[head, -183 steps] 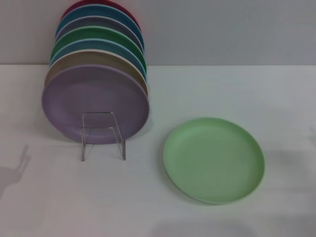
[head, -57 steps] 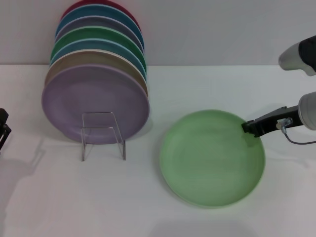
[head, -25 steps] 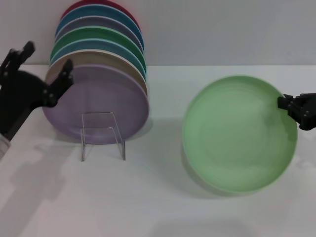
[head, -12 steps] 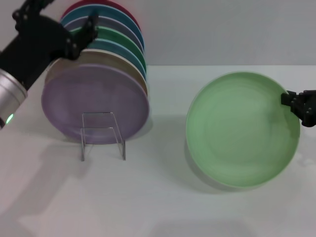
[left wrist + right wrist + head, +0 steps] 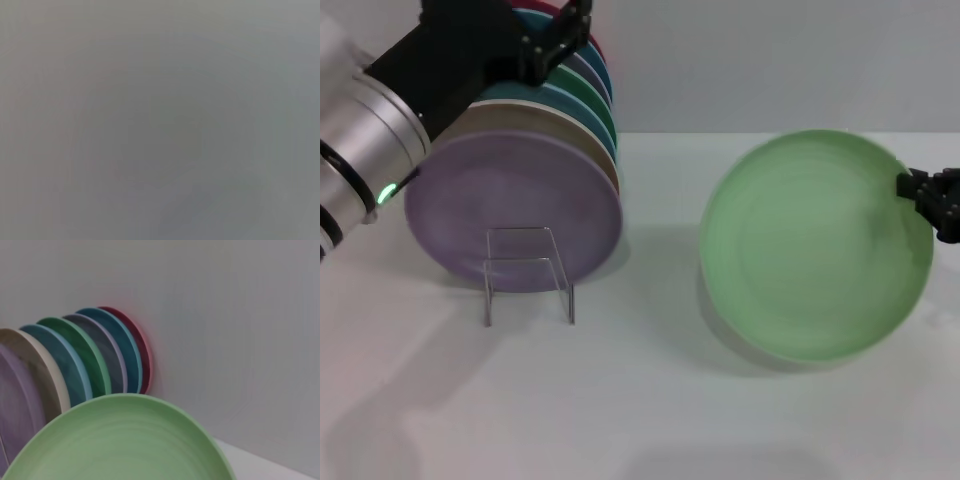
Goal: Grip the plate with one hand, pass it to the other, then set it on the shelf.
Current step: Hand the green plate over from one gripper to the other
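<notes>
The pale mint-green plate [image 5: 815, 255] is held tilted up off the white table, its face toward me. My right gripper [image 5: 928, 198], slim and black, is shut on the plate's right rim at the right edge of the head view. The plate's rim fills the bottom of the right wrist view [image 5: 120, 440]. My left gripper [image 5: 545, 35], chunky and black on the silver-grey arm with a green light, is up at the far left over the standing plates, open and empty. The clear wire shelf [image 5: 528, 272] stands in front of the lilac plate [image 5: 510, 205].
A row of several coloured plates [image 5: 590, 95] stands on edge behind the lilac one, also shown in the right wrist view [image 5: 90, 360]. A grey wall [image 5: 770, 60] rises behind the white table [image 5: 640, 420]. The left wrist view shows only plain grey.
My left arm has swung up and to the right, over the standing plates. The right gripper has lifted the mint plate off the table and tilted it up.
</notes>
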{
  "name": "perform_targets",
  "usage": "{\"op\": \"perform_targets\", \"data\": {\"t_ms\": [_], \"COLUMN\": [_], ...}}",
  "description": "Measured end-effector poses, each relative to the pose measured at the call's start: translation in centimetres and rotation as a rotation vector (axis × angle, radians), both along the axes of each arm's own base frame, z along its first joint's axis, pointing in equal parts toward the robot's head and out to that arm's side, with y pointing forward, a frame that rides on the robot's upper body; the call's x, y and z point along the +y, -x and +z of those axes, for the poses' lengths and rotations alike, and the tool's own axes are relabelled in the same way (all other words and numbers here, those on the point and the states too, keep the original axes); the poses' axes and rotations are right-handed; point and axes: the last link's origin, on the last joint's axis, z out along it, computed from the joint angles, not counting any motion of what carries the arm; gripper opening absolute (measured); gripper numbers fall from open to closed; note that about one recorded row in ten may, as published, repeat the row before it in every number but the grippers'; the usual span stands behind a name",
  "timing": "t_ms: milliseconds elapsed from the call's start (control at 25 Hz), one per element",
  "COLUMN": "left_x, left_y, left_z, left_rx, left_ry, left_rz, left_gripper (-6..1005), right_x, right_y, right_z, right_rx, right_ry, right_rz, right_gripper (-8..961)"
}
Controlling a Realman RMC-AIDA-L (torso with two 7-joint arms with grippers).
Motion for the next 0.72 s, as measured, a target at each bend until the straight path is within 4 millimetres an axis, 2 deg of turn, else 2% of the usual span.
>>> {"op": "perform_targets", "data": {"t_ms": [320,480,640,720], "left_x": [0.3,0.2,-0.4,-0.6], "left_y": [-0.6,-1.1,-2.2,-2.6], "left_z": [0.5,0.5,-0.2,-1.0], "left_rx": [-0.051,-0.006,0.13,0.273], "left_ry": [0.128,0.147,0.01,-0.139], "left_rz": [-0.012,-0.053,-0.084,-0.079], "left_gripper": [795,788,781,777], "right_x": [0.1,0.1,0.1,0.2], "right_y": [0.2,0.2,0.2,0.3], "right_z": [-0.2,-0.3,-0.3,-0.3], "right_rx": [0.0,0.002,0.004,0.004], "right_ry": [0.004,0.007,0.008,0.009], "right_rz": [0.01,0.01,0.009,0.01], "right_gripper": [19,19,19,19]}}
